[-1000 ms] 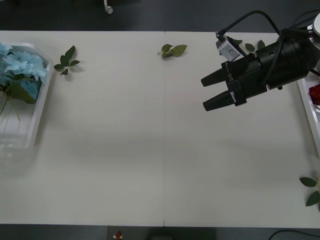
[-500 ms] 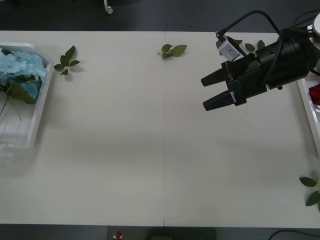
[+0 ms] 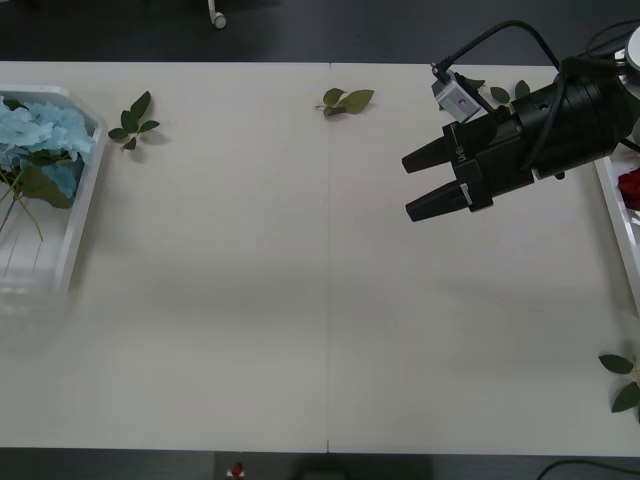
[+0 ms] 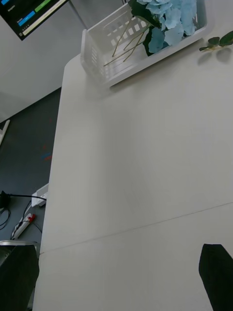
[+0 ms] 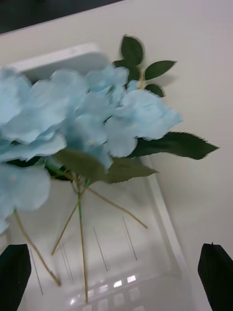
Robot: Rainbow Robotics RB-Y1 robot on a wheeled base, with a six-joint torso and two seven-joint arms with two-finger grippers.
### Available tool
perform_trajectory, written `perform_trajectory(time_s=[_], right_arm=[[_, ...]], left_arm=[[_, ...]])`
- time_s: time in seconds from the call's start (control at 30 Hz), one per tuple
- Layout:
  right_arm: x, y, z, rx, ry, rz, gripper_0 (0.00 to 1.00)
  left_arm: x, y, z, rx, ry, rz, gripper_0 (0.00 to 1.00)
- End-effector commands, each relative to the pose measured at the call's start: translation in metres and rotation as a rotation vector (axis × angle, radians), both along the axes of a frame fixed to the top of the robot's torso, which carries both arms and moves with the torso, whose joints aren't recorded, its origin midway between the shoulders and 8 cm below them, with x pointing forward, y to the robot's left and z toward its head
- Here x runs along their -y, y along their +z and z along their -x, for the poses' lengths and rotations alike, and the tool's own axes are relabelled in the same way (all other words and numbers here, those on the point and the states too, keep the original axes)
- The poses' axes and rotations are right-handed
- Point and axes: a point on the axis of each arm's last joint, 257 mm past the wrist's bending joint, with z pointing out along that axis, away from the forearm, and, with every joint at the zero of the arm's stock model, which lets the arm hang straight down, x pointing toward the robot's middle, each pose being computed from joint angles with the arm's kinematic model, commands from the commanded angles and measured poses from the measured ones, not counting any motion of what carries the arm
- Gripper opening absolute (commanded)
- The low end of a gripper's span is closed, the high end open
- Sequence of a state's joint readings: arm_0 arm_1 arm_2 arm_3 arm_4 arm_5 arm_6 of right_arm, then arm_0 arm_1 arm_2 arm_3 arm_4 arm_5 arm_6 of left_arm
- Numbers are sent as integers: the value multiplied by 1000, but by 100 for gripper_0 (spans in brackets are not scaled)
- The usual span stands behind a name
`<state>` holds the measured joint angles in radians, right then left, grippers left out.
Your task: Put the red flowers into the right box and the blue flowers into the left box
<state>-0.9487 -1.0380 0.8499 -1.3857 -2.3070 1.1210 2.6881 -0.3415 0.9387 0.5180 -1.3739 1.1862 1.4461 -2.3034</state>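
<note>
Now my right gripper hangs empty, jaws spread.
Blue flowers lie in the left box, well off at its nine o'clock; left gripper gapes above them.

bright even light, soft shadows

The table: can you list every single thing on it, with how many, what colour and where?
Fluffy pale blue flowers: one bunch, sky blue with dark green leaves, in the left box.
Translucent ribbed white left box: one, at the table's left edge.
Deep red flower: one bloom partly seen, in the right box.
Plain white right box: one, at the table's right edge.
Loose green leaf sprigs: four, along the far edge and at the near right corner.
Cream table: one.
Right gripper: black, open, above the table's right side.
Left gripper: black, open, above the left box.
</note>
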Motion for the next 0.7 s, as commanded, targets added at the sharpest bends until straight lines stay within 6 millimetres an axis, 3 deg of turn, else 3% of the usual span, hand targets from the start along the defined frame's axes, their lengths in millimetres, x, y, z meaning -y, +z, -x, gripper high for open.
perform_trajectory(time_s=[0.03,0.23,0.37,0.57,0.7], right_arm=[[2,25,-8,66,8,-4,96],[2,25,-8,66,8,-4,96],[2,25,-8,66,8,-4,96],[2,25,-8,66,8,-4,96],[2,25,-8,66,8,-4,96]], left_arm=[[19,39,-2,95,-185,-108,100],[80,54,8,193,-490,-122,100],[130,58,21,203,-623,13,100],[197,47,44,160,-801,107,100],[228,42,53,145,-876,143,100]])
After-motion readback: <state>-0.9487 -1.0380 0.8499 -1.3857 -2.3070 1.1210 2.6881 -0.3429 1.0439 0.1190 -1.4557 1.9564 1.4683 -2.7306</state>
